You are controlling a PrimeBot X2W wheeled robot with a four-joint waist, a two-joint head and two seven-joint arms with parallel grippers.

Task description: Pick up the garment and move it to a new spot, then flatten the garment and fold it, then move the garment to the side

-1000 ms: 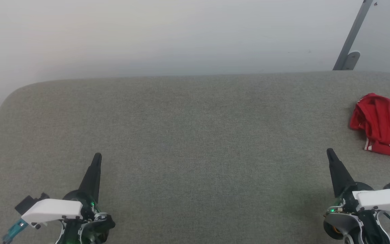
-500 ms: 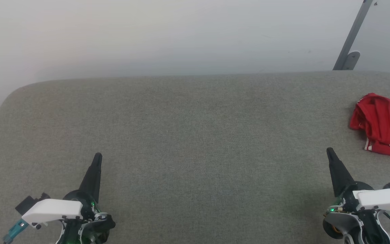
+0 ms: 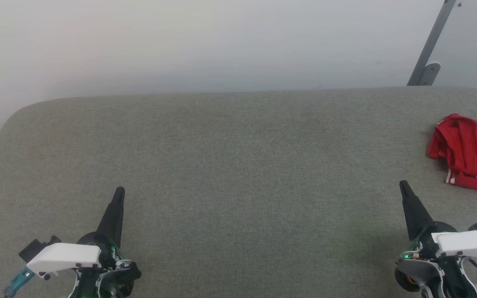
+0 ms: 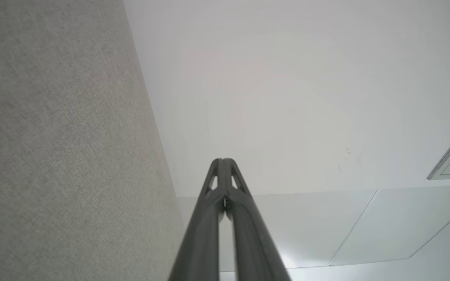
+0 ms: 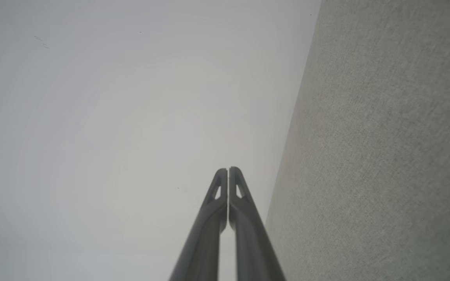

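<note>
One crumpled red fabric garment is lying at three o'clock, with two empty claws sitting closed: left gripper at seven, right gripper at five.

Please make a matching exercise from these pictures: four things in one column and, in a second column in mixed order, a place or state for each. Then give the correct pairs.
Things
1. garment
2. left gripper
3. right gripper
4. metal bar

Places or states
A. lower left of the head view, jaws shut
B. red, bunched at the right edge of the grey fabric surface
C. slanted, at the upper right of the head view
D. lower right of the head view, jaws shut, apart from the red cloth

Pairs: 1-B, 2-A, 3-D, 4-C
</note>
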